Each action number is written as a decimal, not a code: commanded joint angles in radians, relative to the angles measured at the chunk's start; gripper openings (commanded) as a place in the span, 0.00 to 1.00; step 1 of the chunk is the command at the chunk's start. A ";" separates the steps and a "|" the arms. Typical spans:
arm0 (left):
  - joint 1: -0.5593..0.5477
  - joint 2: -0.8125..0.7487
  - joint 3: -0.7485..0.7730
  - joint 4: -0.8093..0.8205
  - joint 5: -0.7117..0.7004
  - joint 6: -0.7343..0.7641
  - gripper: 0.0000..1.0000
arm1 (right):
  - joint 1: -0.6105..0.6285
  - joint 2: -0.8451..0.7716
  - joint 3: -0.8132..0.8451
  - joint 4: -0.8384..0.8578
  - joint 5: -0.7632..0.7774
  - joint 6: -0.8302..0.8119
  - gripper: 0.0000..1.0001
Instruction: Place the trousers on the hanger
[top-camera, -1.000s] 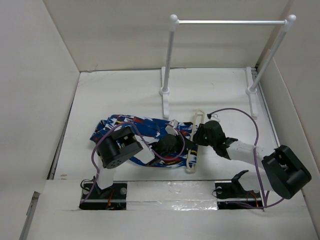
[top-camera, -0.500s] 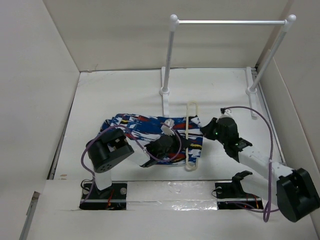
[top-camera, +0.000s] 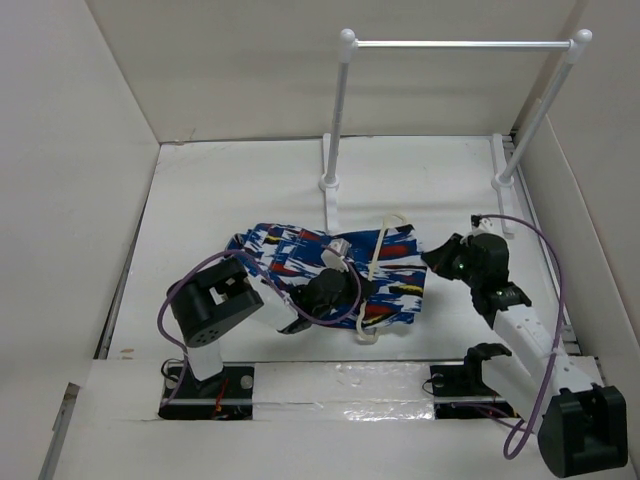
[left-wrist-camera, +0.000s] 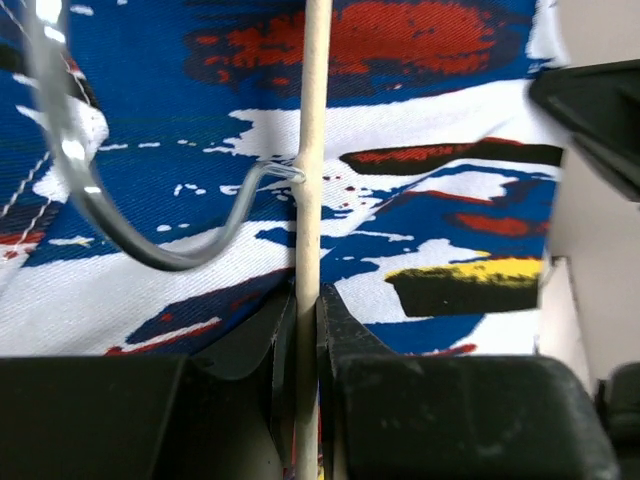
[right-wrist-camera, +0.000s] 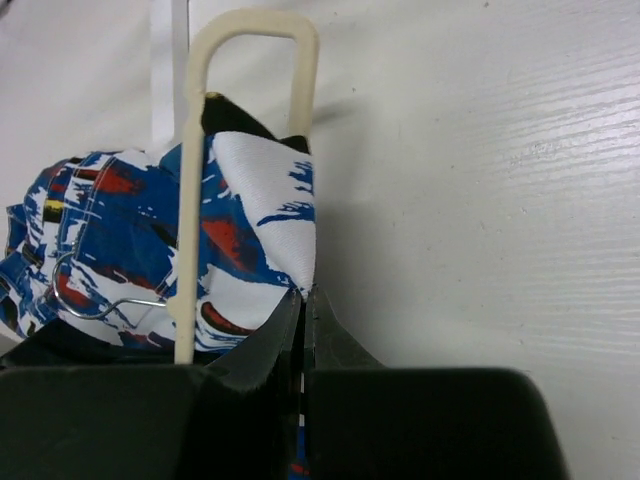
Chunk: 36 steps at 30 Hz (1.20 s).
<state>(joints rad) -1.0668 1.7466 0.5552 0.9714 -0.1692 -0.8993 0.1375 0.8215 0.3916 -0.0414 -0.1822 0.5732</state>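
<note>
Left gripper (left-wrist-camera: 306, 318) pinches the thin cream-white hanger (left-wrist-camera: 314, 120); right gripper (right-wrist-camera: 303, 303) pinches the edge of bright blue patterned fabric trousers (right-wrist-camera: 255, 215).

Trousers (left-wrist-camera: 430, 215) of soft, matt woven cloth; hanger (left-wrist-camera: 312, 150) a smooth cream bar, plastic-looking, its hook (left-wrist-camera: 170, 264) glossy bent metal wire; white table (right-wrist-camera: 500, 200) with fine ridged, wood-like grain

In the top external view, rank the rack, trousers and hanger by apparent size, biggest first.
1. rack: widest span, though its raised crossbar is nearer the camera, which may inflate it.
2. trousers.
3. hanger: slim frame lying across them.
</note>
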 joint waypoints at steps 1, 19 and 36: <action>0.002 0.051 0.060 -0.124 -0.049 0.025 0.00 | -0.030 0.031 0.104 0.045 -0.013 -0.041 0.00; 0.080 -0.185 -0.083 -0.287 -0.200 0.040 0.00 | -0.380 -0.110 0.058 -0.028 -0.037 -0.059 0.00; 0.133 -0.085 -0.058 -0.277 -0.129 0.048 0.00 | -0.472 -0.182 0.208 -0.141 -0.138 -0.070 0.00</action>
<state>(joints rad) -0.9730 1.6390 0.5095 0.8169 -0.1768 -0.8986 -0.2756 0.6941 0.4812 -0.2852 -0.4423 0.5381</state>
